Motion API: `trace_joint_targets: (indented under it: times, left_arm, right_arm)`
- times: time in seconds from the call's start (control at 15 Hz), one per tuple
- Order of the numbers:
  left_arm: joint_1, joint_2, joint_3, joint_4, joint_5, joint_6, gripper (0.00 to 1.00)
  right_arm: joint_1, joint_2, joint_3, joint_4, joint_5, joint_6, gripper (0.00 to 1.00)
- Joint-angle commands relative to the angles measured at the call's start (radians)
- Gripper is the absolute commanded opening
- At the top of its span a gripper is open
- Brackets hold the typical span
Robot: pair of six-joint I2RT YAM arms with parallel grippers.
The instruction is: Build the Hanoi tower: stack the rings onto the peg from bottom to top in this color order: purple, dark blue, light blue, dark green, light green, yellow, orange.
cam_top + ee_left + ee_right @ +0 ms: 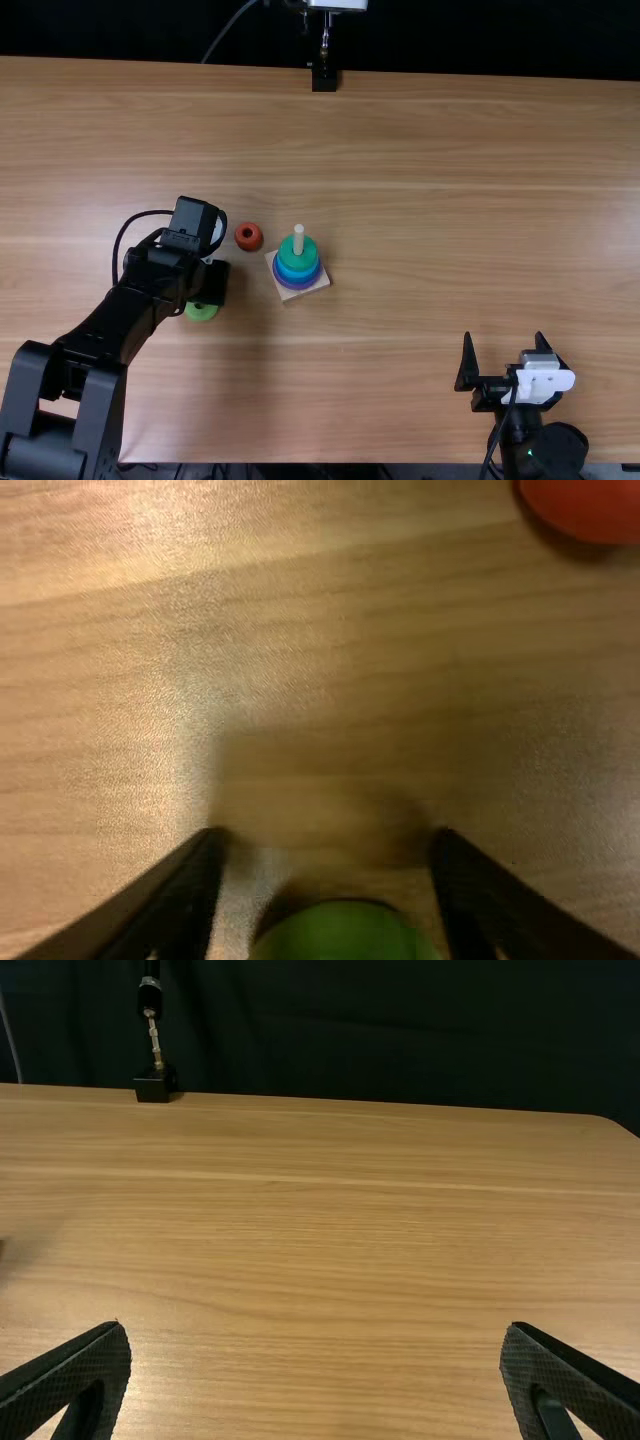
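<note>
Left gripper [208, 285]: above the table [420, 200], fingers parted, at the light green ring [203, 315]. Right gripper [505, 343]: fingers parted, by the table's near edge, right of its middle. Orange ring [249, 246]: on the table, between my left gripper and the wooden base [318, 284]. On the peg [299, 239], bottom up, I record purple, dark blue, light blue, dark green.
</note>
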Motion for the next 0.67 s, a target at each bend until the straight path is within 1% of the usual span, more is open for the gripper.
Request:
trace_joint_targets:
  times: [0.0,0.07,0.13,0.2,0.33,0.6]
  left_arm:
    - [0.0,0.009,-0.035,-0.003,0.018,0.005,0.0]
    - [0.002,0.009,-0.035,-0.011,0.018,0.007,0.3]
    - [0.003,0.009,-0.035,-0.023,0.016,0.007,0.72]
    - [0.003,0.009,-0.031,-0.079,0.016,0.007,1.0]
    - [0.003,0.009,-0.017,-0.22,0.016,0.008,1.0]
    - [0.0,0.009,-0.018,-0.244,0.016,0.01,1.0]
  right_arm:
    - [-0.012,-0.013,-0.058,-0.079,-0.01,0.0,1.0]
    - [-0.013,-0.013,-0.057,-0.079,-0.01,0.0,1.0]
    - [-0.012,-0.013,-0.057,-0.079,-0.01,0.0,1.0]
    - [-0.012,-0.013,-0.058,-0.079,-0.01,0.0,1.0]
    - [-0.012,-0.013,-0.057,-0.079,-0.01,0.0,1.0]
    - [-0.013,-0.013,-0.057,-0.079,-0.01,0.0,1.0]
